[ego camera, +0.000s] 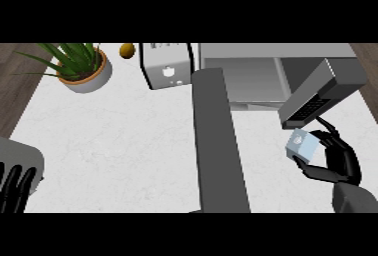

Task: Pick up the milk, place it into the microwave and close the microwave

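Milk carton (300, 141), small, pale blue and white, clasped by the black right hand (334, 161), just below the open door (321, 92) of the grey microwave (244, 70); left hand (16, 187) rests unclenched, lower left.

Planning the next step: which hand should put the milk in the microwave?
Right: the right hand is curled round the milk beside the open microwave; the left hand rests far left.

I can read nothing here: the mark on the milk (301, 142) in my right hand (337, 161) is too small (likewise the keypad (314, 106) on the microwave (280, 50)).
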Tool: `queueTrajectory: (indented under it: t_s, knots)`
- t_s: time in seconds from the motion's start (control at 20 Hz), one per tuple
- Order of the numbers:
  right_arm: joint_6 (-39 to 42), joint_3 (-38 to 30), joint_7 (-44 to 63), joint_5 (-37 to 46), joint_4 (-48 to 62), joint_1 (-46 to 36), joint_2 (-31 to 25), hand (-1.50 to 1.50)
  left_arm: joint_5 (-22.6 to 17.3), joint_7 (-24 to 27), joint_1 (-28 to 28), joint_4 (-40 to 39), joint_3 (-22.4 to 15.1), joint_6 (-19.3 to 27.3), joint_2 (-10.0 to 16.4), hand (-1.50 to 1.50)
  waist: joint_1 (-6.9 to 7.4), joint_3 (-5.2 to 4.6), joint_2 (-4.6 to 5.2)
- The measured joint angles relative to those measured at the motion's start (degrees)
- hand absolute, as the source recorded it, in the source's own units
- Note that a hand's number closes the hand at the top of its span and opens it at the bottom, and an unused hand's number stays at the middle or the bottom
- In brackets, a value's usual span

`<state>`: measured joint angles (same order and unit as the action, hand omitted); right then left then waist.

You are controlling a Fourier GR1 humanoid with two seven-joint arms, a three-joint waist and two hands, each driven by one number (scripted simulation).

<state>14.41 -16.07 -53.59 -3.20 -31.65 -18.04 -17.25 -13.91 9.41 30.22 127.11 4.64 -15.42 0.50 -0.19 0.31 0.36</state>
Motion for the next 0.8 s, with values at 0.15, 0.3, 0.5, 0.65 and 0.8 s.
queueTrajectory:
  t_s: [0.15,0.3,0.5,0.65,0.8]
  knots:
    - [-1.2,1.0,-1.3,0.1,-3.1,0.9,2.0,1.5,-0.6,0.2,0.2,-0.4,0.6,-0.4,0.1,-1.5,0.23,-0.17,-0.25]
    - [-1.0,2.7,-0.5,-0.4,-7.8,2.2,4.0,1.5,-1.3,0.0,1.1,0.1,1.3,-0.7,0.2,-1.5,0.19,-0.27,-0.44]
    - [-0.2,5.2,2.7,-1.8,-16.4,4.9,6.6,1.5,-2.6,0.5,2.6,0.5,2.4,-2.0,0.2,-1.5,0.13,-0.33,-0.59]
    - [-1.1,7.4,6.1,-1.7,-24.8,7.3,8.0,1.5,-3.0,-0.8,1.9,0.9,2.2,-1.4,-0.1,-1.5,-0.01,-0.35,-0.62]
    - [-4.2,9.3,11.8,-1.0,-32.1,7.4,9.5,1.5,-3.7,-0.6,0.8,-0.4,3.8,-2.0,0.4,-1.5,0.05,-0.35,-0.58]
